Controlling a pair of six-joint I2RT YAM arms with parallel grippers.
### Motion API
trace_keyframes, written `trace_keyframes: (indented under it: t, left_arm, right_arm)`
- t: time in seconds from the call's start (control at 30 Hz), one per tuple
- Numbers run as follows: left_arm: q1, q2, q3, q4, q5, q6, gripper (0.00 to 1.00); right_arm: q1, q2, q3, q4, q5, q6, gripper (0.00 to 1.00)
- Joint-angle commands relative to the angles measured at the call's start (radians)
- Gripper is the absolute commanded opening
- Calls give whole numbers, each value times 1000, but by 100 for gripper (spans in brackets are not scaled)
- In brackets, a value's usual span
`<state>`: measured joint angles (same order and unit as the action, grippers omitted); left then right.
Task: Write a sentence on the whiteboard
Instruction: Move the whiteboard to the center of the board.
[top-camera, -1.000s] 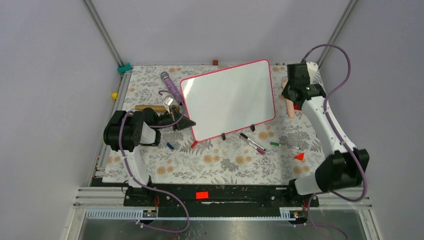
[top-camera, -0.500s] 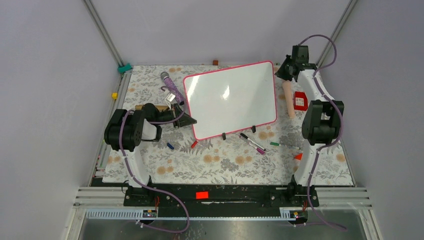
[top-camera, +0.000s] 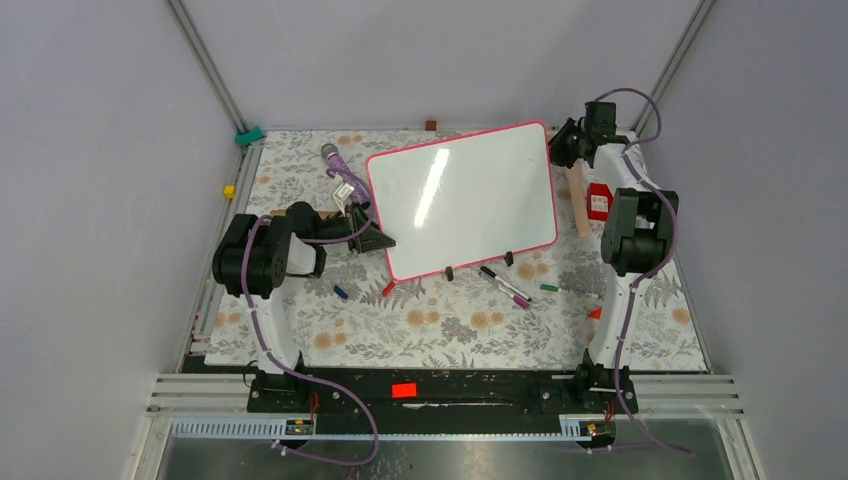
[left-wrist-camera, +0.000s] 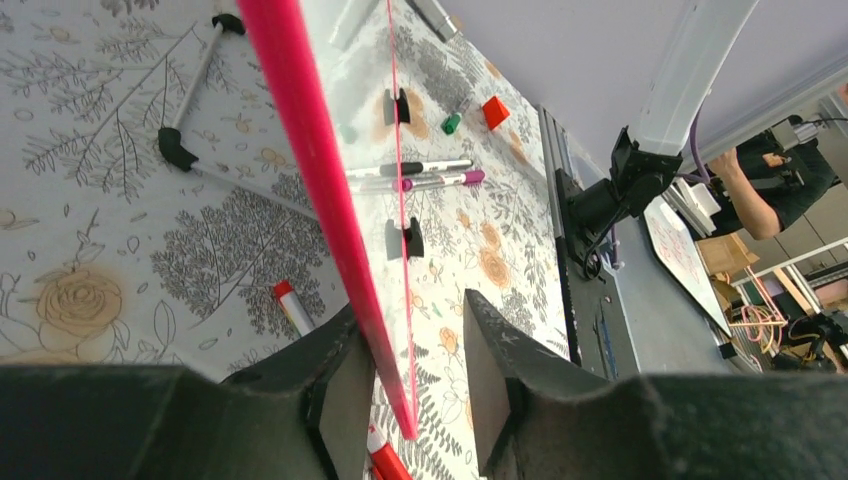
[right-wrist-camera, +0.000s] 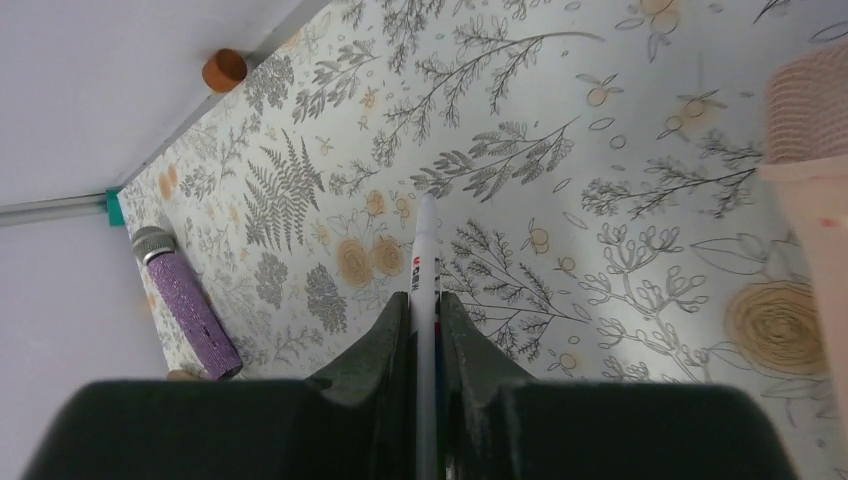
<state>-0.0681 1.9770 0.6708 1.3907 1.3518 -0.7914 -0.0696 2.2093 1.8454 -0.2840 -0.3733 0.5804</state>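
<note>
The whiteboard (top-camera: 470, 205) lies tilted mid-table, its pink-red frame and two black clips on the near long edge. Its face is blank and glossy; no sentence shows on it. My left gripper (top-camera: 378, 241) is open and straddles the board's near-left corner. In the left wrist view (left-wrist-camera: 412, 335) one finger touches the red frame (left-wrist-camera: 310, 140) and the other stands apart from the board face. My right gripper (top-camera: 562, 148) is just off the board's far-right corner, shut on a white marker (right-wrist-camera: 427, 255) that points away over the floral cloth.
Loose markers (top-camera: 505, 287), a green cap (top-camera: 549, 288) and a red cone (top-camera: 597, 313) lie in front of the board. A purple microphone (top-camera: 340, 170) and wooden roller (top-camera: 310, 215) are at the left. A pink stick (top-camera: 577, 200) and red box (top-camera: 599, 200) are at the right.
My right arm has swung from the right side to the back and folded up, bringing the marker to the board's far-right corner. The board has shifted slightly right and changed its tilt.
</note>
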Motion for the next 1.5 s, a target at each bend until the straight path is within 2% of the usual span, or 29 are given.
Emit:
trace_keyframes:
  t: [0.0, 0.23, 0.27, 0.33, 0.37, 0.9, 1.0, 1.07, 1.2, 1.23, 1.27, 1.47]
  left_arm:
    - [-5, 10, 49, 83, 36, 12, 37]
    - [-11, 28, 75, 83, 38, 10, 32]
    - [-14, 29, 76, 83, 41, 12, 27]
    - [-20, 31, 74, 83, 54, 22, 6]
    - [-26, 29, 70, 83, 65, 27, 0]
    - [-42, -76, -102, 83, 105, 112, 0]
    - [-49, -84, -108, 83, 113, 107, 14]
    - [-55, -93, -109, 83, 119, 99, 30]
    - [-67, -117, -118, 83, 118, 93, 75]
    - [-68, -123, -124, 83, 113, 95, 93]
    - [-68, -131, -131, 83, 107, 97, 98]
    - [-66, -195, -181, 83, 61, 107, 99]
  right_arm:
    - [32, -60, -79, 68, -77, 21, 0]
    - [39, -133, -247, 180, -119, 72, 0]
    - [40, -150, -268, 184, -114, 70, 0]
    - [40, -187, -315, 195, -96, 64, 0]
    - [40, -208, -337, 198, -86, 57, 0]
    - [38, -540, -756, 276, 49, 26, 0]
    - [31, -566, -783, 265, 61, 24, 0]
    - [21, -576, -792, 253, 65, 25, 0]
    - [-9, -602, -796, 220, 84, 24, 0]
    - [-18, -610, -801, 221, 91, 25, 0]
    - [-27, -618, -807, 222, 96, 25, 0]
    - [-94, -661, -817, 192, 120, 48, 0]
